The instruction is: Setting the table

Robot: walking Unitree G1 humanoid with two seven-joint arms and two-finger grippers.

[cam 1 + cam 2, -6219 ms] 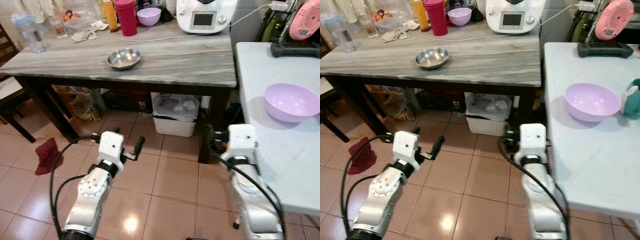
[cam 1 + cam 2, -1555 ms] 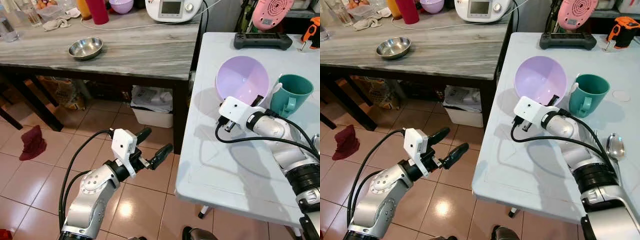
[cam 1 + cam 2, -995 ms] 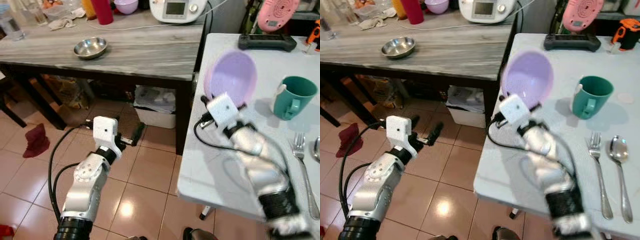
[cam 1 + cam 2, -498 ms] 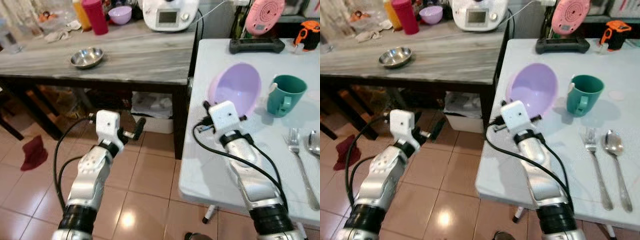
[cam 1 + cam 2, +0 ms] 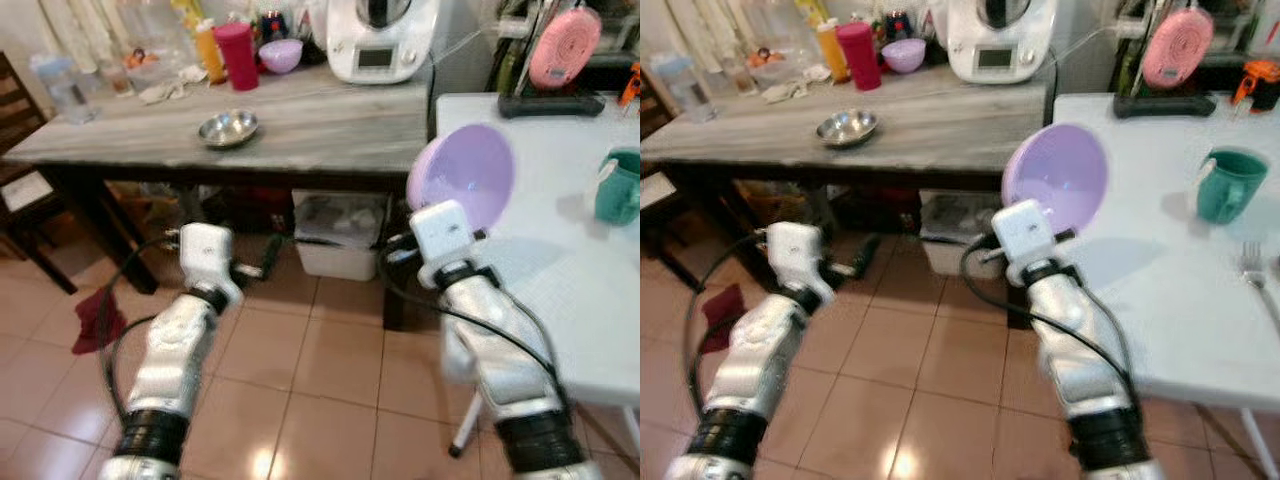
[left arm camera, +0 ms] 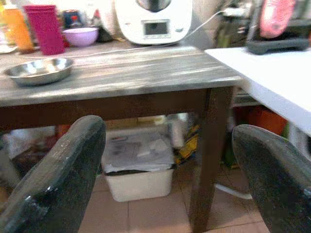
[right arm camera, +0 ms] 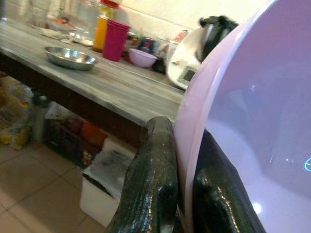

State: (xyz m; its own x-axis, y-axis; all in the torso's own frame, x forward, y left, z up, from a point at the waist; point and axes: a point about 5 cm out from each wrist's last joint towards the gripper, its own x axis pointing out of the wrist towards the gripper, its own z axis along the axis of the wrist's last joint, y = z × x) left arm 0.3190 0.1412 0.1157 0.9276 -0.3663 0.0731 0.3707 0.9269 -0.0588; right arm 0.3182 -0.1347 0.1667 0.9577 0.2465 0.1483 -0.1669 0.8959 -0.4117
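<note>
Here the right gripper (image 7: 177, 194) pinches the rim of the lilac bowl (image 5: 462, 172), one finger on each side of the wall, so the bowl hangs tilted in the air beside the white table (image 5: 560, 250), probably for carrying. The left gripper (image 6: 165, 170) is idle, fingers apart. The grey table (image 5: 300, 125) with a steel bowl (image 5: 227, 128) stands ahead; a teal mug (image 5: 1230, 183) is near.

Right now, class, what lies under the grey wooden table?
Under the grey table sits a white bin holding papers, with bags in the shadow to its left; what is deeper inside is hidden.
</note>
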